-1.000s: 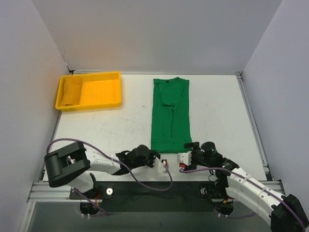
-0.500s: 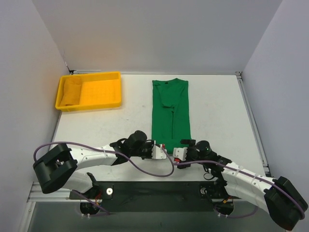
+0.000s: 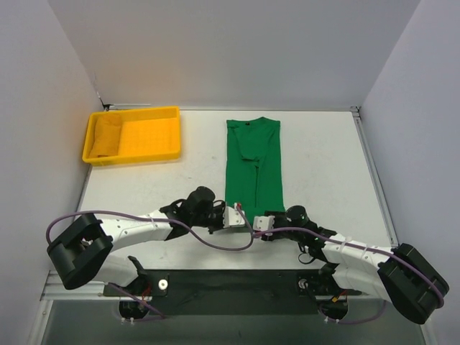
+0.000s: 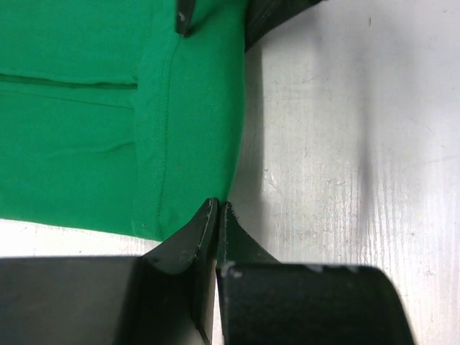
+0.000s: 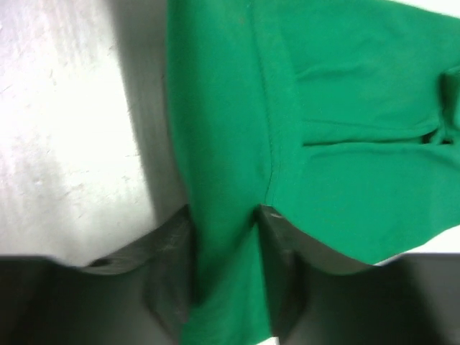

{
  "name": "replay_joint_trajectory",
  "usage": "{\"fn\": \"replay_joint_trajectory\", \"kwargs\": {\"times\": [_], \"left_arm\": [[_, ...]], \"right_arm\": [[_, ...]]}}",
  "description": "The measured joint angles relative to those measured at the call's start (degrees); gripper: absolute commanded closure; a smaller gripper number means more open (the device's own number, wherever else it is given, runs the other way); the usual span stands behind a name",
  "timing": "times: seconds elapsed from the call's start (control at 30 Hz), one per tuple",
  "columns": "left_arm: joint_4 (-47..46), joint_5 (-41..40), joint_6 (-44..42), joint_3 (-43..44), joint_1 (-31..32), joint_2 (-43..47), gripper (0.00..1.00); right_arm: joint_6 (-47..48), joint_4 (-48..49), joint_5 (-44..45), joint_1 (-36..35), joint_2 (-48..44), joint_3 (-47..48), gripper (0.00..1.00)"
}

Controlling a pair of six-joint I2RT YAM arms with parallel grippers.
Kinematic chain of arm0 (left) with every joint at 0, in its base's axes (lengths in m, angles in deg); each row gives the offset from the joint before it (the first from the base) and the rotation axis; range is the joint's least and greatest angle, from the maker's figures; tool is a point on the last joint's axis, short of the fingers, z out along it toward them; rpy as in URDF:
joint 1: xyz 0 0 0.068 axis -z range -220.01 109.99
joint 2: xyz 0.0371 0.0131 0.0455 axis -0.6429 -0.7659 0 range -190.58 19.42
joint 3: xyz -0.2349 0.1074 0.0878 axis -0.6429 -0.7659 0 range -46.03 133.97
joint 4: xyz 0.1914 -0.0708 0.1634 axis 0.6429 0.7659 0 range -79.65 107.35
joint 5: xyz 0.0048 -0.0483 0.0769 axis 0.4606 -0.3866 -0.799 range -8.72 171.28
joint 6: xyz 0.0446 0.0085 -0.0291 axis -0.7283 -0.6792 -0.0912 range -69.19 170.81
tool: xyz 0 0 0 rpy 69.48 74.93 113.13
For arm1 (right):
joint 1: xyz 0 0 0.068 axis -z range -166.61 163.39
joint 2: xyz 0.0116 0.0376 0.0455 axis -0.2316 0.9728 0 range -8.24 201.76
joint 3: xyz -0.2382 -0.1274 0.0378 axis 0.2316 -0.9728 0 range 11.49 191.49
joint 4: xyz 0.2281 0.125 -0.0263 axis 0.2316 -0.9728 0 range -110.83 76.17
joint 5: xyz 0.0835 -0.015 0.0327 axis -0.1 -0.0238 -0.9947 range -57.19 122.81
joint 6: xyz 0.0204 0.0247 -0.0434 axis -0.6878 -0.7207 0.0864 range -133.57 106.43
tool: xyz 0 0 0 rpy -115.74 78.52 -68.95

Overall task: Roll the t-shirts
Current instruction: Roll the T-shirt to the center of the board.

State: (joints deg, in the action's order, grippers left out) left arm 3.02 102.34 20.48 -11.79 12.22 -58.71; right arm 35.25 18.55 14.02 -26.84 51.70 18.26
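The green t-shirt [image 3: 254, 165] lies flat on the table, folded into a long strip, neck at the far end. My left gripper [image 3: 239, 218] is shut, its tips [image 4: 218, 206] at the near left corner of the hem [image 4: 194, 129], and no fabric shows between them. My right gripper [image 3: 259, 222] reaches in from the right and is closing on the hem band [image 5: 223, 180], with green fabric filling the gap between its fingers [image 5: 277, 237]. The right gripper's dark fingers [image 4: 273, 18] show at the top of the left wrist view.
A yellow plastic tray [image 3: 133, 156] stands at the far left of the table with a rolled yellow cloth [image 3: 106, 135] at its left end. White walls close off the left, back and right sides.
Both arms have moved a little at the shirt's hem. The right jaws have narrowed onto the fabric. The left jaws stayed shut.
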Motion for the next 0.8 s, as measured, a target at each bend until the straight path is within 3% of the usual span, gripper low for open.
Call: {"fn": "replay_joint_trajectory", "kwargs": {"times": [0.03, 0.1, 0.2, 0.27, 0.37, 0.47, 0.5, 0.53, 0.8], "left_arm": [[0.2, 0.2, 0.3, 0.0, -0.3, 0.0, 0.98], [0.5, 0.2, 0.9, 0.1, -0.9, 0.0, 0.79], [0.5, -0.3, 1.5, 0.2, -1.4, 0.2, 0.55], [0.0, -1.5, 1.9, -0.1, -1.6, 1.0, 0.39], [-2.5, -3.7, 2.0, -2.4, -1.5, 4.5, 0.26], [-5.9, -5.5, 1.3, -5.4, -0.2, 7.6, 0.23], [-6.7, -5.8, 1.1, -6.0, 0.6, 7.8, 0.09], [-7.3, -5.9, 1.1, -6.2, 1.4, 7.8, 0.03], [-13.0, -7.7, 1.8, -8.0, 5.2, 6.0, 0.03]], "right_arm": [[0.1, -0.6, -0.1, 0.0, 0.3, 0.1, 0.80], [0.3, -2.9, -0.3, 0.0, 1.0, 1.1, 0.91], [0.5, -6.2, -0.8, 0.0, 2.2, 3.1, 0.97], [0.4, -8.9, -1.4, 0.3, 2.8, 4.8, 0.98], [0.4, -13.2, -2.9, 1.5, 3.2, 7.0, 0.98], [0.0, -16.5, -4.2, 2.4, 3.3, 8.5, 0.98], [-0.3, -17.3, -4.5, 2.5, 3.3, 8.9, 0.99], [-0.5, -18.0, -4.7, 2.7, 3.3, 9.1, 0.99], [-3.1, -20.0, -5.0, 3.1, 3.4, 9.9, 0.99]]}}
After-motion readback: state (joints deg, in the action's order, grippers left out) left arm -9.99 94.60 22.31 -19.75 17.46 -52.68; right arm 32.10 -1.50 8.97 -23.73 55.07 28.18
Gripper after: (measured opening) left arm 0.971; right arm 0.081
